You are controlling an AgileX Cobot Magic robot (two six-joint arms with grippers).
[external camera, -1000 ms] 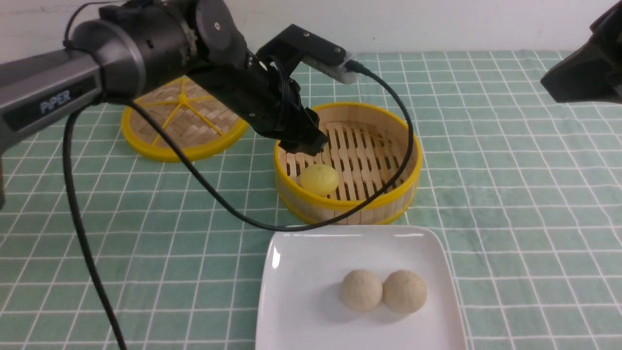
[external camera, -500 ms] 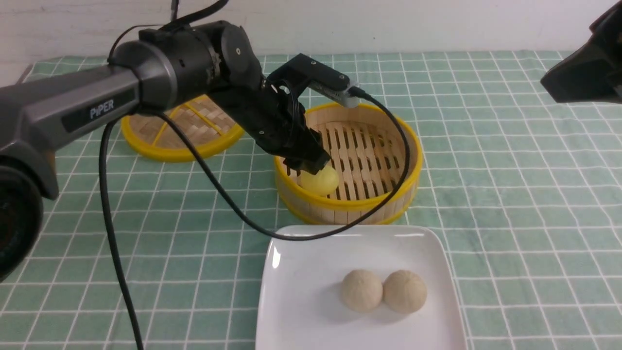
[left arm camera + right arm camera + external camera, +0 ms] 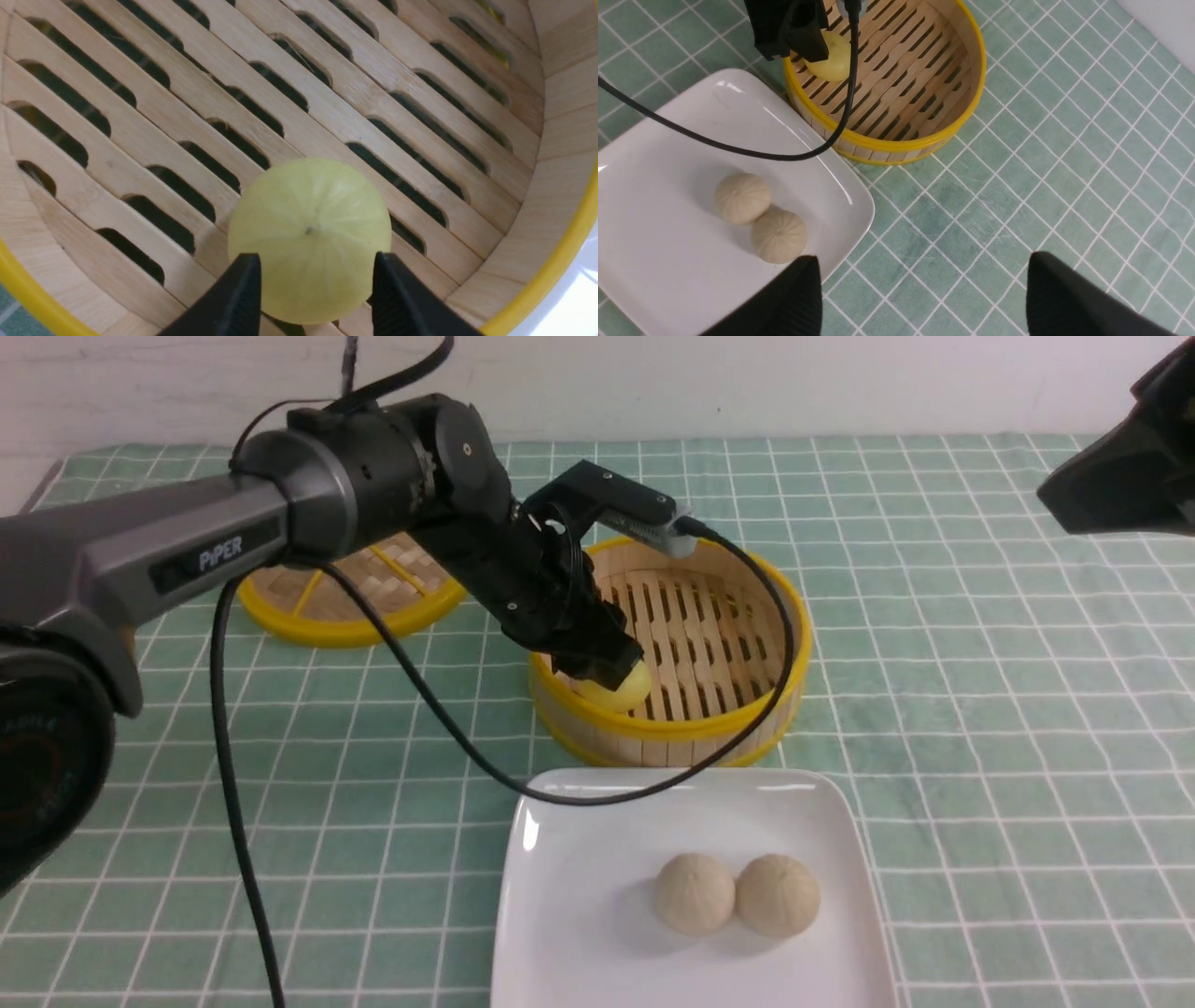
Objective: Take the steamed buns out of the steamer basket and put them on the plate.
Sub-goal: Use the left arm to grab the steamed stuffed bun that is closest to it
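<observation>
The left tool straddles the pale yellow bun in the steamer basket, jaws spread, not clamped. Two beige buns touch each other on the white plate. The right tool hangs released above the desk.

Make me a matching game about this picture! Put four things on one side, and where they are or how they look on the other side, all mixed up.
Things:
1. yellow bun
2. two beige buns
3. woven lid
4. right pincer

Places or states:
a. on the white plate
b. open, holding nothing
c. inside the steamer basket
d. flat on the green cloth, left of the basket

Pairs: 1-c, 2-a, 3-d, 4-b
</observation>
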